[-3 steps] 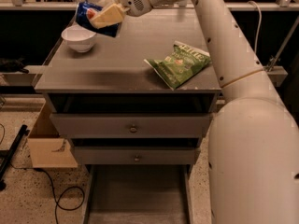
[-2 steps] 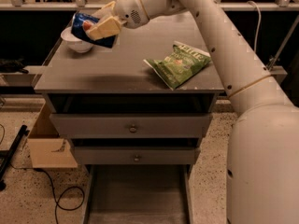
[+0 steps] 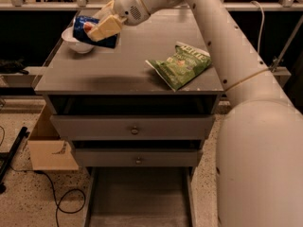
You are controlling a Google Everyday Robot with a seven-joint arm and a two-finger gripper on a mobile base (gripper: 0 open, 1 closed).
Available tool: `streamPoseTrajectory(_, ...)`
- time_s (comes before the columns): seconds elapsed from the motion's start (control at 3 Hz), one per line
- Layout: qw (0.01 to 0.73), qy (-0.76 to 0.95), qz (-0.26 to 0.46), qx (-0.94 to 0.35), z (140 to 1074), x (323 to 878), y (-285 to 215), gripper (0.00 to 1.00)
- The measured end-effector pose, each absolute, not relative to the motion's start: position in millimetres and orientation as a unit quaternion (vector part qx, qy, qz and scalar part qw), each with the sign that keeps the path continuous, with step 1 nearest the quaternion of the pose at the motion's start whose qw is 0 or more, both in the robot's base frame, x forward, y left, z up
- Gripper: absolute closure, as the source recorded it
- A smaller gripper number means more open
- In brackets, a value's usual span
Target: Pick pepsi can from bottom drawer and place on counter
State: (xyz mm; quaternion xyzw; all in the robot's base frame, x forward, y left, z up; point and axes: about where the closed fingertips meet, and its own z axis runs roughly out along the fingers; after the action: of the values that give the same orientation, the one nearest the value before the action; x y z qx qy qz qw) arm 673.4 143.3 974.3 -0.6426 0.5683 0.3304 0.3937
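Note:
The blue pepsi can (image 3: 94,33) lies tilted in my gripper (image 3: 102,30), whose cream fingers (image 3: 108,26) are shut on it. Can and gripper hover just above the back left of the grey counter (image 3: 128,65), right beside a white bowl (image 3: 78,40). Whether the can touches the counter or the bowl I cannot tell. Below the two knobbed drawers, the bottom drawer (image 3: 139,200) stands pulled out, a plain grey tray with nothing showing in it.
A green chip bag (image 3: 181,64) lies on the right half of the counter. My white arm (image 3: 236,56) runs down the right side of the view. A cardboard box (image 3: 47,143) and black cables (image 3: 52,193) sit on the floor at the left.
The gripper with the can has moved down and toward the front of the counter, coming in lower next to the white bowl. Bowl and chip bag have stayed put.

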Motion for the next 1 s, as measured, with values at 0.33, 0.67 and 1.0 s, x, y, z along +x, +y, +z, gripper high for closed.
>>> streamPoseTrajectory(0.33,0.330,0.595,0.296,-0.671,965.0,671.8,134.5,1.00)
streamPoseTrajectory(0.67,0.333,0.591,0.293,-0.673,966.9,675.3,144.0,1.00)
streamPoseTrajectory(1.0,0.327,0.590,0.292,-0.678,963.1,678.2,153.8,1.00)
